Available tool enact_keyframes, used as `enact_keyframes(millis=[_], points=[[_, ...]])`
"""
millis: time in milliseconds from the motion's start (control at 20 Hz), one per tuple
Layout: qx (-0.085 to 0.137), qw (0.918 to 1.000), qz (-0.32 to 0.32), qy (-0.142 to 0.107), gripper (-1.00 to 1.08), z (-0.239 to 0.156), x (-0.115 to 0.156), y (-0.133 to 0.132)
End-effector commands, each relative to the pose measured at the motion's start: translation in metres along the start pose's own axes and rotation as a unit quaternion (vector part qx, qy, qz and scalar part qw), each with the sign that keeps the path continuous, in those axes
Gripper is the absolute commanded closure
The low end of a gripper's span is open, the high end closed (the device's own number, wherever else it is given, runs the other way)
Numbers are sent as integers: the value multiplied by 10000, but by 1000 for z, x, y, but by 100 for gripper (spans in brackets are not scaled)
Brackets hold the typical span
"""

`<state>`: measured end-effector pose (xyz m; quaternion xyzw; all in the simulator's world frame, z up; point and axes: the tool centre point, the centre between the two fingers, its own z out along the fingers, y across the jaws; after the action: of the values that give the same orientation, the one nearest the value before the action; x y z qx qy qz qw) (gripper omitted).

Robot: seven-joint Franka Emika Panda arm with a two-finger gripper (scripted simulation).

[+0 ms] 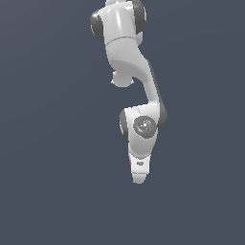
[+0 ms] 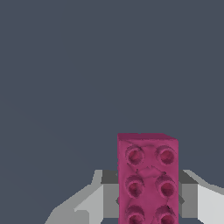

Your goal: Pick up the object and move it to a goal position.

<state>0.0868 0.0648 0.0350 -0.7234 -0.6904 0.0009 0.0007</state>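
The magenta-red studded brick stands between my gripper's two fingers in the wrist view. The grey pads touch its two long sides, so the gripper is shut on it. In the exterior view the white arm hangs down over the scene and the gripper points at the floor. The hand hides nearly all of the brick there; only a thin magenta sliver shows at the hand's edge on the exterior view's left. I cannot tell whether the brick rests on the floor or is off it.
A plain dark grey-blue floor fills both views. No other object, container or edge shows.
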Motion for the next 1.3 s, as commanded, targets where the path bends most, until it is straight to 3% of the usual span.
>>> enact_keyframes(millis=[0, 1250], points=[[-9, 10000, 3, -2, 108, -16, -9, 2], [-10, 10000, -4, 12, 108, -264, -138, 24]])
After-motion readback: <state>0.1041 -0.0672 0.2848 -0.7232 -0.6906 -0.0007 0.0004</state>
